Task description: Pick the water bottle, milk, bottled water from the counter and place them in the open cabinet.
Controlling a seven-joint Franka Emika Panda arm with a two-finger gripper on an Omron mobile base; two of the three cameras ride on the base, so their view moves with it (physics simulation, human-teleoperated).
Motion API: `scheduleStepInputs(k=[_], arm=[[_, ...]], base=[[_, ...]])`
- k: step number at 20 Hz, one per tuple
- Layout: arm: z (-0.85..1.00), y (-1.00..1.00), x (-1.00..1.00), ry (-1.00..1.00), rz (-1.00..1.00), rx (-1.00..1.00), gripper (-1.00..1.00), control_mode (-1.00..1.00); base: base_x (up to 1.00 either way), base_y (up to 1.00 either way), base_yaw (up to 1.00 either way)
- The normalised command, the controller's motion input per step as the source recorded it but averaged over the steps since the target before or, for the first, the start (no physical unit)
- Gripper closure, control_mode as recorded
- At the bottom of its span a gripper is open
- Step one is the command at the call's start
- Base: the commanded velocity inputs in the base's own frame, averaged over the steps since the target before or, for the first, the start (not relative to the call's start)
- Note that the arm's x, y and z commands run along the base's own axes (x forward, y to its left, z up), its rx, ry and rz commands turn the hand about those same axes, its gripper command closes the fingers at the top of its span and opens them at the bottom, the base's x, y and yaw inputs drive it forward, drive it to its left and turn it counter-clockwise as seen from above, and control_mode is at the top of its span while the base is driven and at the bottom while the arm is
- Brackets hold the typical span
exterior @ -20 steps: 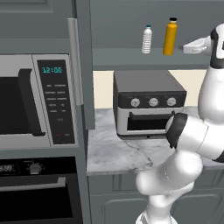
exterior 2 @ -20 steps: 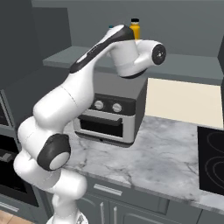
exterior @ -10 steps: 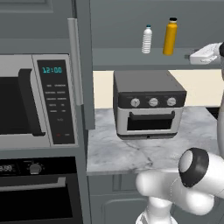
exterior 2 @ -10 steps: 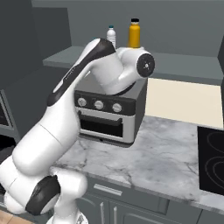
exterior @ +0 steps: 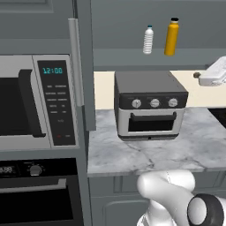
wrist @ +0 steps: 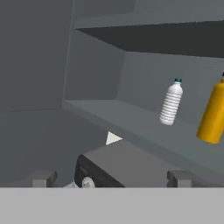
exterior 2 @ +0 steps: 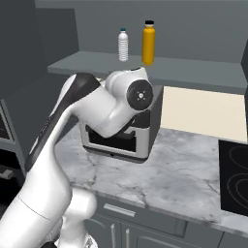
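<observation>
Two bottles, the bottled water (exterior: 148,39) and the water bottle (exterior: 172,37), are being kept upright on the open cabinet (exterior 2: 193,68) shelf, while the milk is being left for the spread, empty gripper (wrist: 111,178).

Kitchen: microwave (exterior: 37,101), toaster oven (exterior: 150,105), marble counter (exterior: 176,150), wall oven (exterior: 39,194).

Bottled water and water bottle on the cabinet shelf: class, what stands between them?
Nothing: bare shelf separates the bottled water from the water bottle, clearest in the left base view.
</observation>
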Motion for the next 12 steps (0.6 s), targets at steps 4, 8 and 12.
scheduleStepInputs(k=[4, 8, 12], arm=[[-0.34, 0.25, -0.73, 0.01, 0.00, -0.14, -1.00, -1.00], [-0.33, 0.23, -0.62, 0.04, 0.00, -0.13, -1.00, -1.00], [-0.37, 0.27, -0.55, 0.06, 0.00, -0.15, -1.00, -1.00]], base=[[0.00, 0.00, 0.00], [0.00, 0.00, 0.00], [0.00, 0.00, 0.00]])
